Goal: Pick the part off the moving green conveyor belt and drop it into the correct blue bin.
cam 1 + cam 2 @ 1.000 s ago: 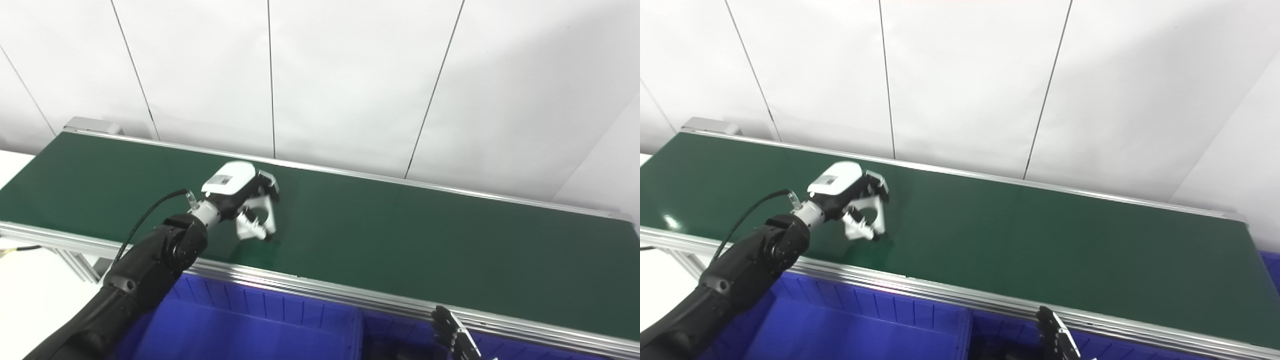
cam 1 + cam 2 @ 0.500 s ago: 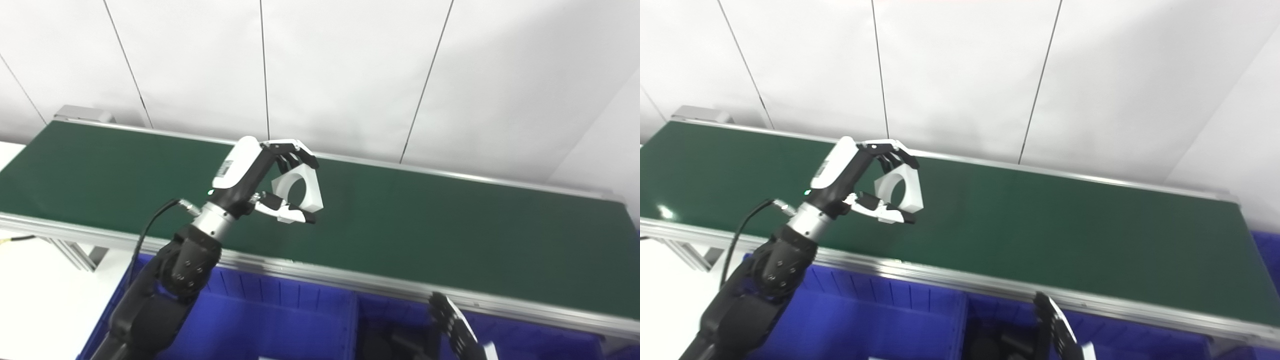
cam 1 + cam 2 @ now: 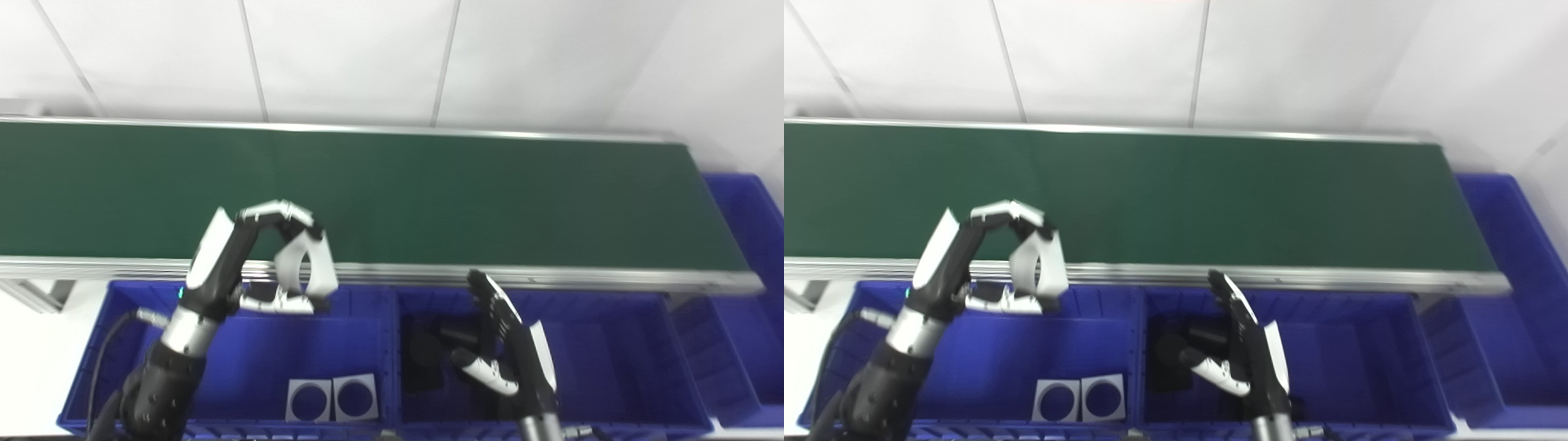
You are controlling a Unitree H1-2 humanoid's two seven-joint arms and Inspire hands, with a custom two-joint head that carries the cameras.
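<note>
In the left bin [image 3: 110,343], two white parts [image 3: 334,399] lie at its near edge. Above it, the left hand [image 3: 257,263] is clamped on the part [image 3: 306,266], probably to drop it there. The right hand [image 3: 508,349] waits, fingers apart. The belt [image 3: 429,190] is bare.

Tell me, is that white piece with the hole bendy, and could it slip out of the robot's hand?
Probably stiff: the white part keeps its flat faces and round hole while the left hand pinches it. It looks light, since fingertips alone carry it. It might slip, as its faces look smooth and only its edges are held.
</note>
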